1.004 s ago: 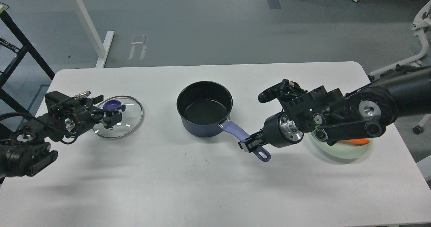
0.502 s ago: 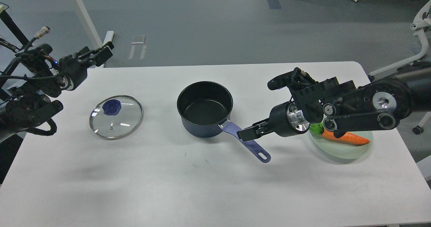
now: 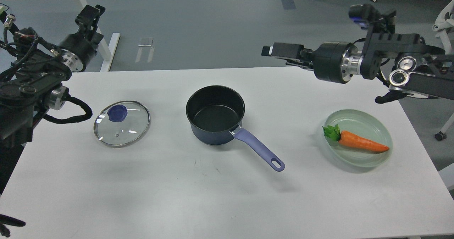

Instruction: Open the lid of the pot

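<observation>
Your white table [image 3: 220,203] now has nothing reaching over its middle: both arms have pulled up and back within the last second. The right gripper [image 3: 275,50], which was down at the pot's handle a moment ago, now hangs high past the far edge, holding nothing; you see it side-on and cannot tell how far its jaws are parted. The left gripper [image 3: 90,14] has left the lid and points up and away at the far left, also empty, with its jaws too dark and end-on to judge.

The pot [image 3: 215,114] stands open mid-table, its purple handle [image 3: 258,149] free. The plate [image 3: 369,161] with the carrot [image 3: 361,143] shows fully now, well to the right.

The glass lid [image 3: 122,123] lies flat on the table left of the pot, apart from it. You can judge the task done.
</observation>
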Robot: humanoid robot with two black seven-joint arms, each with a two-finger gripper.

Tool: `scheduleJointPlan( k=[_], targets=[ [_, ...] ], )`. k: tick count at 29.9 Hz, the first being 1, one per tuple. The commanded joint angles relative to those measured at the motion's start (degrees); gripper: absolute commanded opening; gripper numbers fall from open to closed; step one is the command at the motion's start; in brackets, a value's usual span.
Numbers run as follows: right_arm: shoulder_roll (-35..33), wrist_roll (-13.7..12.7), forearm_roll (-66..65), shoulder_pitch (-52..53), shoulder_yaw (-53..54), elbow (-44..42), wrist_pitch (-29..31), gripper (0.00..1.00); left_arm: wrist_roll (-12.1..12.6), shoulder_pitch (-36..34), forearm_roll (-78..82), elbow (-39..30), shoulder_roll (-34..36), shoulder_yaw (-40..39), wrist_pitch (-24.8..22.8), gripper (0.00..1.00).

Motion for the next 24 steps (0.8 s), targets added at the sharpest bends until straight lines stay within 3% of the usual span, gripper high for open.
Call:
scheduleJointPlan(
  k=[1,7,11,24],
  targets=[
    [1.2,0.0,0.0,-11.7,17.7,-6.0,0.0,0.99,0.1,0.4,-2.0,0.0,-3.7,-6.2,-1.2,0.99],
    [8.5,0.1,0.4,-20.4,34.4,-15.2,0.0,0.99,0.1,0.5,-5.8,-0.1,-6.5,-10.6,-4.0,0.99],
    [10.9,0.8,2.8,-23.2,38.7,-19.5,-0.3,0.99,0.2,0.5,-11.6,-0.1,-6.6,-11.0,-6.5,0.99],
    [19.4,1.0,41.3,-26.3,41.0,-36.5,0.2,0.99,0.0,3.9,-19.1,-0.5,-6.8,-15.1,-7.6,0.99]
  ],
)
